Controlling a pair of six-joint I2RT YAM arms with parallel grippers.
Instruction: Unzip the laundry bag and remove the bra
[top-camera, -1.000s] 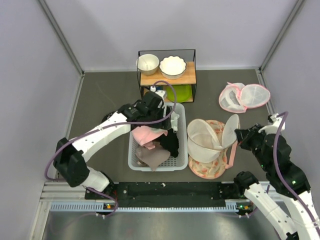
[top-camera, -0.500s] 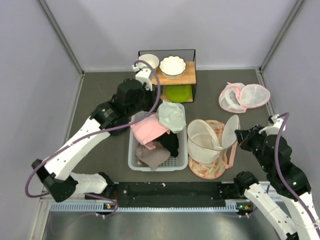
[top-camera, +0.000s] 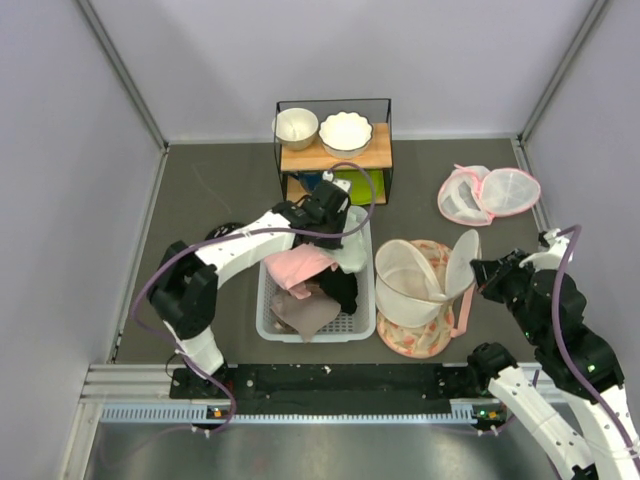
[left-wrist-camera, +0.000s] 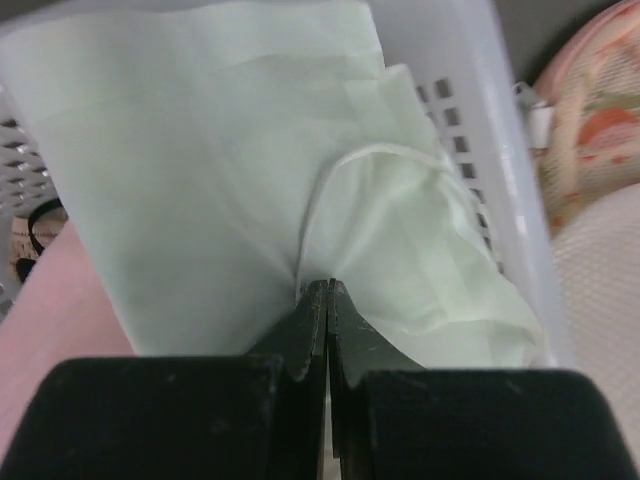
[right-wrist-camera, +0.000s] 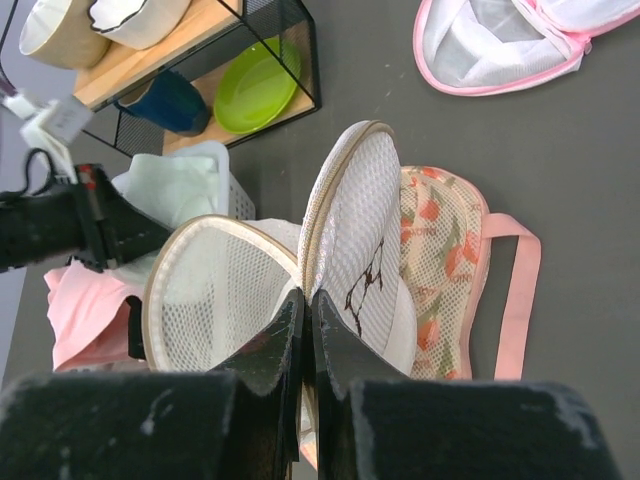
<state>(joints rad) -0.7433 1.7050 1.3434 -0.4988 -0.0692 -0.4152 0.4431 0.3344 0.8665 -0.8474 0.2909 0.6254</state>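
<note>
1. The laundry bag (top-camera: 405, 275) stands on the counter (top-camera: 210, 190), right of centre in the top view. It rests on a flat peach floral piece (top-camera: 420, 338), and its round lid (top-camera: 461, 262) is unzipped and stands up on the right side.
2. In the same view I see the left claw (top-camera: 347, 230) over the far right corner of the white basket (top-camera: 262, 320). The right claw (top-camera: 478, 270) is at the lid's outer edge.
3. In the left wrist view, the left claw (left-wrist-camera: 328, 292) is pinched fully closed on a fold of a pale green garment (left-wrist-camera: 200, 150), which lies against the basket wall.
4. In the right wrist view, the right claw (right-wrist-camera: 306, 297) has its jaws pressed together on the lid's tan rim, away from where it meets the bag. Only white mesh shows through the open mouth of the bag.
</note>
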